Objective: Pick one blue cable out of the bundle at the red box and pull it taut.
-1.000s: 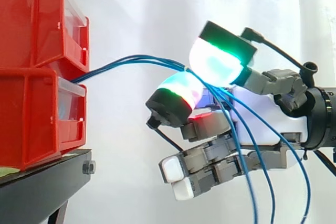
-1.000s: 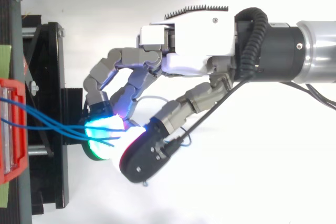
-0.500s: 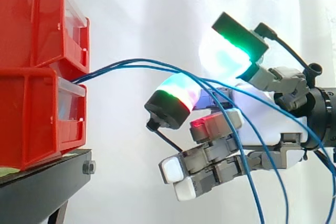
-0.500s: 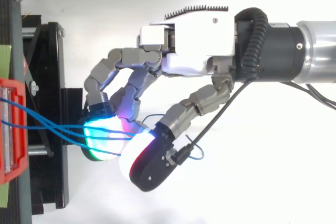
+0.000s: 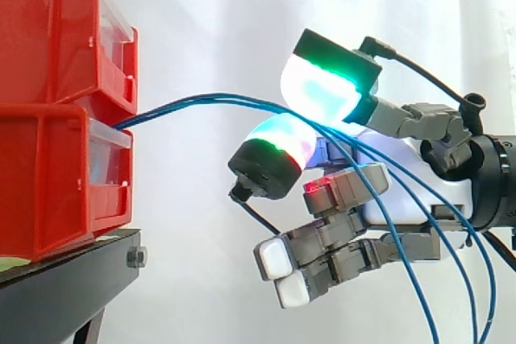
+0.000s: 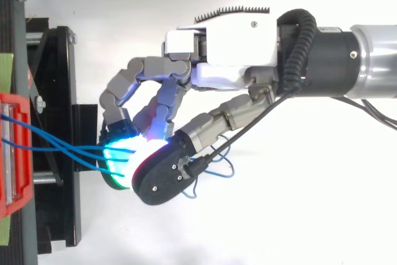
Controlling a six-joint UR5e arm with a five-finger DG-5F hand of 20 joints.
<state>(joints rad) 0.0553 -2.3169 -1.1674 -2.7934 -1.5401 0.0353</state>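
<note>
Behind everything hangs the white curtain (image 5: 242,6), and against it, at the left of the side view, two red bins (image 5: 56,110) sit stacked on the black stand (image 5: 64,279). The arm (image 6: 347,60) reaches in from the right, carrying the hand (image 6: 236,41) with its fingers pointing toward the bins.

The blue cables (image 5: 201,101) are thin, glossy strands of one even blue. They come out at the front of the bins, where the upper one meets the clear face of the lower one, and run almost level in a shallow arch across the open gap to the hand. From above they fan slightly apart at the bin and spread apart again at the fingers. Past the hand they go slack, drooping in long loops over the palm and down out of the side view, and one small loop curls out beside the thumb in the top view.

The hand pinches these strands: the thumb's pad (image 5: 318,90), glowing green and cyan, presses down over them onto a finger's pad (image 5: 278,141) just below. I cannot tell how many strands are caught. The other fingers curl beneath, clear of the cables.

Half a second ago the thumb stood just above the strands; now it has closed a little onto them. The bins and stand have not shifted.
</note>
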